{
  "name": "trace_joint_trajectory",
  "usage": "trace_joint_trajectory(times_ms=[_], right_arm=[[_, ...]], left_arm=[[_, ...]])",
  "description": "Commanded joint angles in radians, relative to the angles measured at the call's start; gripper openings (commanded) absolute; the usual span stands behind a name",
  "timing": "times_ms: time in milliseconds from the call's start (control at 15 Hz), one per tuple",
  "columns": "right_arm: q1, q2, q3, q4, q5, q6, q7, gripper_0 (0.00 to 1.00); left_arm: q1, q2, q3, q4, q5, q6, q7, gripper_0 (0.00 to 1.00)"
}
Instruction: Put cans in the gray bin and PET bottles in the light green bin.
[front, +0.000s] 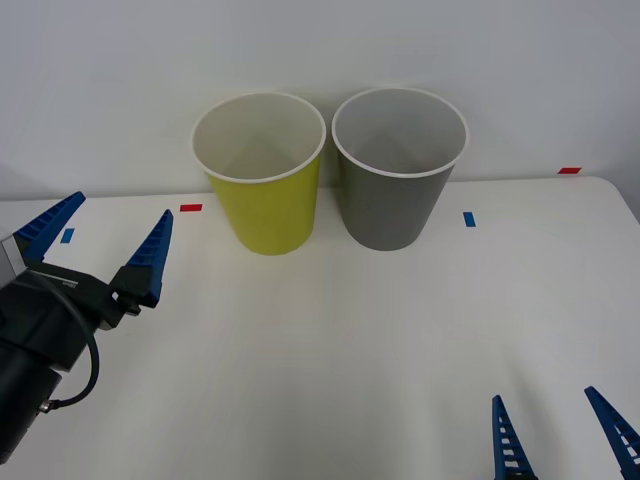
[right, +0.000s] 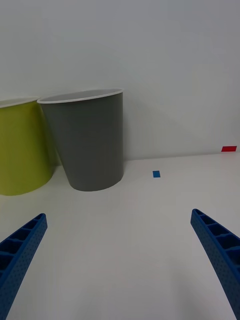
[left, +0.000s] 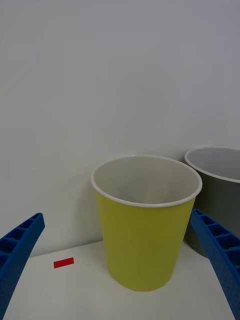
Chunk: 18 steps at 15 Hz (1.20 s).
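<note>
Your left gripper (front: 105, 232) hangs over the table's (front: 330, 340) left side, raised above the surface, fingers spread wide with nothing between them. In your left wrist view its blue fingers (left: 17, 250) sit at the two lower corners, and the green bin (left: 145, 220) stands between them farther off, upright, its white inside bare as far as you can see into it.

Your right gripper (front: 565, 435) sits low at the near right edge of the table, also wide apart and holding nothing; its fingers (right: 220, 250) frame bare tabletop.

Both bins stand upright at the back of the table against the wall (front: 320, 50): green bin (front: 262, 175) on the left, gray bin (front: 398, 170) on the right, rims just beside each other, touching or nearly so. The gray bin's (right: 90, 142) base is visible to you in the front view.

Tape marks: red (front: 190, 208) left of the green bin, blue (front: 469, 218) right of the gray bin, another red (front: 569, 170) at the far right, another blue (front: 67, 235) near your left gripper.
</note>
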<state>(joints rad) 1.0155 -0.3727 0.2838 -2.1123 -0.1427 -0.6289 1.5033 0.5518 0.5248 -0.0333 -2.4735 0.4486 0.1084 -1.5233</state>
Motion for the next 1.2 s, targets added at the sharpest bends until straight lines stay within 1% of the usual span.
trace_joint_trajectory(times_ms=[67,267,333,400,467,733,933,1133,1200], right_arm=[[0.0,0.0,0.0,0.0,0.0,0.0,0.0,1.0],[0.0,0.0,0.0,0.0,0.0,0.0,0.0,1.0],[0.0,0.0,0.0,0.0,0.0,0.0,0.0,1.0],[0.0,0.0,0.0,0.0,0.0,0.0,0.0,1.0],[0.0,0.0,0.0,0.0,0.0,0.0,0.0,1.0],[0.0,0.0,0.0,0.0,0.0,0.0,0.0,1.0],[0.0,0.0,0.0,0.0,0.0,0.0,0.0,1.0],[0.0,0.0,0.0,0.0,0.0,0.0,0.0,1.0],[0.0,0.0,0.0,0.0,0.0,0.0,0.0,1.0]], left_arm=[[0.077,0.001,-0.031,0.008,-0.004,-0.058,-0.011,1.0],[0.16,0.034,-0.079,0.027,-0.019,-0.167,-0.011,1.0],[0.178,0.041,-0.103,0.057,-0.038,-0.233,-0.012,1.0],[0.194,0.041,-0.122,0.093,-0.076,-0.296,-0.011,1.0],[0.211,0.041,-0.134,0.117,-0.091,-0.342,-0.008,1.0],[0.346,0.041,-0.137,0.15,-0.114,-0.457,-0.003,1.0],[0.416,0.029,-0.137,0.151,-0.117,-0.483,-0.003,1.0],[0.402,-0.025,-0.126,0.205,-0.134,-0.483,-0.001,1.0],[0.398,-0.028,-0.116,0.211,-0.14,-0.483,-0.001,1.0]])
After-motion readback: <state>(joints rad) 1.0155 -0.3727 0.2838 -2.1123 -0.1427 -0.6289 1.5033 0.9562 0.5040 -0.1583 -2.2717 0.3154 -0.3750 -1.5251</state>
